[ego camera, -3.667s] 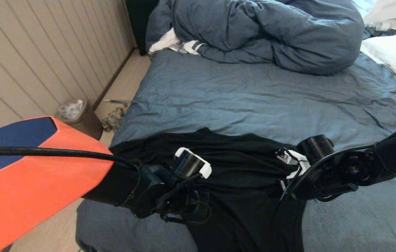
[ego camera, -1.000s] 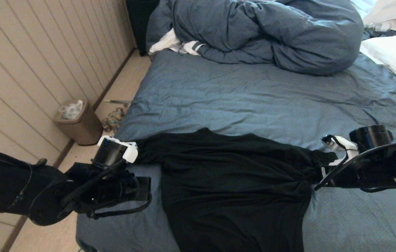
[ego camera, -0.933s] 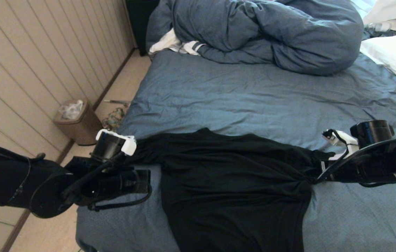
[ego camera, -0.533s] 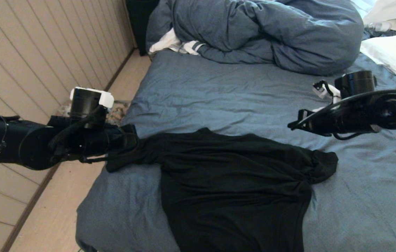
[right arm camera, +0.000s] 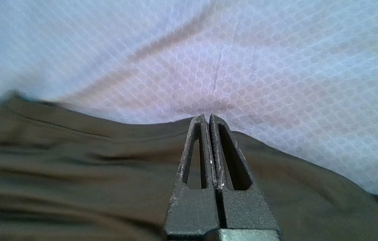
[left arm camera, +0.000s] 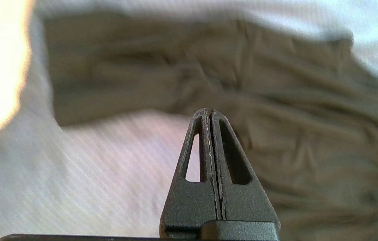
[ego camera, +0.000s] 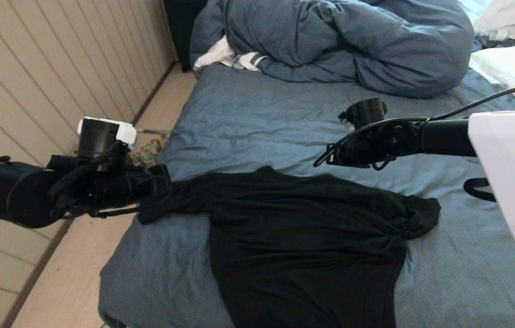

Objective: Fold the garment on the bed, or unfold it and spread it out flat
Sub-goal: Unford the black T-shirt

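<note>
Both grippers let go of garment (ego camera: 303, 237) sleeves, lifted clear; right gripper (ego camera: 326, 161) swung inward.

garment (ego camera: 303, 237): black T-shirt, plain side up, spread wrinkled, sleeves out left and right | on near part of bed (ego camera: 312, 127): wrinkled slate-blue sheet

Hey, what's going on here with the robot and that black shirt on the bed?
The black T-shirt lies spread on the bed, sleeves out to each side. Neither gripper holds it. The left gripper, shut and empty, hangs by the left sleeve; the right gripper, also shut, hovers over the shirt's far edge.
</note>
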Available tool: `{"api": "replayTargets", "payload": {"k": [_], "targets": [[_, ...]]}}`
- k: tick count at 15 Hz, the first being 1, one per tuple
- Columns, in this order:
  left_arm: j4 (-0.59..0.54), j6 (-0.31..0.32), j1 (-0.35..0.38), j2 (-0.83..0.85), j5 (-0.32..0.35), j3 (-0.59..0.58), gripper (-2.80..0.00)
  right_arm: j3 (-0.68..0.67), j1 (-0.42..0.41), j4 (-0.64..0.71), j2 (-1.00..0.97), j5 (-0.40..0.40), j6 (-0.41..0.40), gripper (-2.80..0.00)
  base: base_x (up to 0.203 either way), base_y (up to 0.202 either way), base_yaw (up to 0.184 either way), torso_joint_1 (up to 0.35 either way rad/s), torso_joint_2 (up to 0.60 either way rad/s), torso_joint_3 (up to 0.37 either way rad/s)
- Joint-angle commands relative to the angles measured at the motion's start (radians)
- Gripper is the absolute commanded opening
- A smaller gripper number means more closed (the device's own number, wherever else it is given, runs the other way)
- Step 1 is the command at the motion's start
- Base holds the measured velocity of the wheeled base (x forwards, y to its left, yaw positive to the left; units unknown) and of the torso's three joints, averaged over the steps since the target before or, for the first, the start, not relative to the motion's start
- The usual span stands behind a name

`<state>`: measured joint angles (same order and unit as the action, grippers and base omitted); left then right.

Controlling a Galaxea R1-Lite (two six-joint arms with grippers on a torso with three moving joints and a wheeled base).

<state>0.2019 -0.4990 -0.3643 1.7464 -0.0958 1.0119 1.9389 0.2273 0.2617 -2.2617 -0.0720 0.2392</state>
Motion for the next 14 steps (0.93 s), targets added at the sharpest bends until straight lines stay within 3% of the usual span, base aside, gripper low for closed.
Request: {"api": "replayTargets", "payload": {"k": [1,2,9,14], "targets": [[0.002,-0.009,-0.005,-0.008,0.024,-0.027,-2.8,0.015,0.019,0.004,-0.044,-0.009,-0.006,-0.19,0.0,0.0,0.0,0.0,0.0,0.0],[0.002,-0.016,-0.005,-0.011,0.039,-0.034,-2.8,0.015,0.02,0.005,-0.052,-0.011,-0.015,0.0,0.0,0.0,0.0,0.0,0.0,0.0],[0.002,-0.02,-0.021,0.002,0.045,-0.064,-2.8,0.007,0.098,0.008,-0.098,-0.022,-0.024,0.0,0.0,0.0,0.0,0.0,0.0,0.0],[0.003,-0.021,-0.058,0.043,0.048,-0.075,-2.8,-0.045,0.093,0.007,-0.142,-0.022,-0.018,0.0,0.0,0.0,0.0,0.0,0.0,0.0]]}}
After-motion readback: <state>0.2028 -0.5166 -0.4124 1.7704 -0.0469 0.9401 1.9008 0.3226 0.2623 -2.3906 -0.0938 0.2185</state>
